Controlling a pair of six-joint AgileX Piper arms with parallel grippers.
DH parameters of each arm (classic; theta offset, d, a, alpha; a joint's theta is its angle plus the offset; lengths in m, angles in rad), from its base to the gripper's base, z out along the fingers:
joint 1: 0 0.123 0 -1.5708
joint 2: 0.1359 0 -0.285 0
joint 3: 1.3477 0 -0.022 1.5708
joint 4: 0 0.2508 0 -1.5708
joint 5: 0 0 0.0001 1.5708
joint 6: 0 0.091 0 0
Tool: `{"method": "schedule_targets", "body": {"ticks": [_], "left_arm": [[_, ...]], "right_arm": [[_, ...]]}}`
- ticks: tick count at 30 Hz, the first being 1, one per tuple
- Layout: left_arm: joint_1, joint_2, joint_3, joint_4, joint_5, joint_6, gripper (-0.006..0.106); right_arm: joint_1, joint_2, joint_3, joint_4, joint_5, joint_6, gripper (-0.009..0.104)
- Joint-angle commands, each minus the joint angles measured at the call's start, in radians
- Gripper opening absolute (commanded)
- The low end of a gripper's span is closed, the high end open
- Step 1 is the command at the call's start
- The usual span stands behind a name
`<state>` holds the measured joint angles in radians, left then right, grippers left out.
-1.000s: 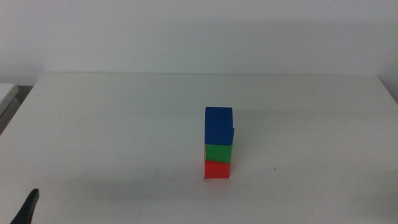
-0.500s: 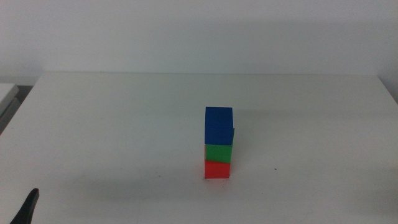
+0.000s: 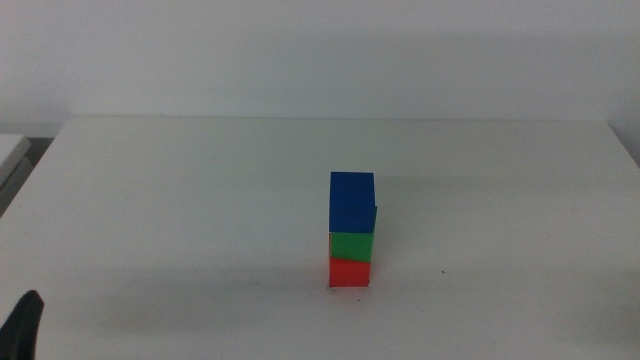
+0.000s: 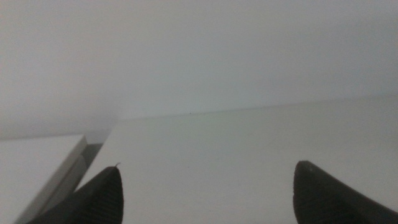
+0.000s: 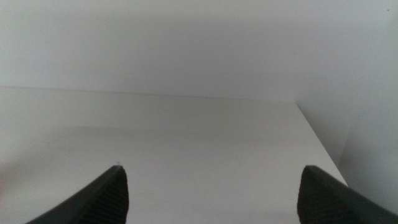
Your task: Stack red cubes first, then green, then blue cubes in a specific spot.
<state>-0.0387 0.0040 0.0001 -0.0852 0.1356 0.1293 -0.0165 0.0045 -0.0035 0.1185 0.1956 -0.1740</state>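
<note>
A stack of three cubes stands near the middle of the white table in the middle view. The red cube point(image 3: 349, 273) is at the bottom, the green cube point(image 3: 352, 245) rests on it, and the blue cube point(image 3: 352, 202) sits on top. No gripper touches the stack. One dark tip of my left gripper shows at the bottom left corner of the middle view, far from the cubes. In the left wrist view my left gripper point(image 4: 208, 186) is open with only bare tabletop between its jaws. My right gripper point(image 5: 214, 190) is open too, over bare table.
The white table point(image 3: 180, 200) spreads wide around the stack. A pale wall rises behind its far edge. A white ledge point(image 4: 37, 165) lies beside the table's left edge, with a dark gap between them.
The left gripper's tip has slid further left in the middle view. The stack has not moved.
</note>
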Motion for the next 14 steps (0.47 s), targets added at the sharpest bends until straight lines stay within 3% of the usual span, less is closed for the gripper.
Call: {"method": "schedule_targets", "body": {"ticks": [1,14], "left_arm": [[0.012,-0.004,0.0,0.02,-0.005,-0.106,0.094],[0.012,-0.004,0.0,0.027,0.002,-0.16,0.094]], "right_arm": [[-0.005,-0.005,0.003,0.0,-0.01,-0.002,0.093],[-0.005,-0.005,0.003,0.0,-0.01,-0.002,0.093]]}}
